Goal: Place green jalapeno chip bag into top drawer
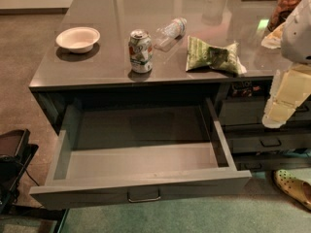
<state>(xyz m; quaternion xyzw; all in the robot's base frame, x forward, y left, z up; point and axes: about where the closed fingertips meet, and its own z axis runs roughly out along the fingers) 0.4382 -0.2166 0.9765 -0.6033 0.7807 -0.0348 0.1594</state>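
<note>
Pulled fully out toward the camera, the one wide top drawer (141, 186) shows a bare grey floor and a single metal bar handle (144, 196) on its flat front. Its inside holds nothing, and its left and right walls run back under the bench (107, 13).

At far left, low on the floor, stands a dark black object (12, 161), close to the drawer's left corner. On the bench top, from left to right, sit one white bowl (77, 39), one soda can (140, 51) standing upright near the front edge, and one clear plastic bottle (171, 32) lying on its side just behind and right of the can. Then comes one green jalapeno chip bag (212, 56), which lies crumpled close to the front edge, above the drawer's right rear corner. It is apart from the can and bottle, with bare surface between them.

Right of the open drawer is a stack of narrower drawers (265, 141), shut. In front of them, at the right edge of the view, the pale claw (276, 116) hangs above bench height, right of the bag and not touching it. I cannot tell whether the claw is spread or pressed together. One yellow-green shoe (294, 187) lies on the floor beneath it. At the bench's far right corner stands one jar (286, 4).
</note>
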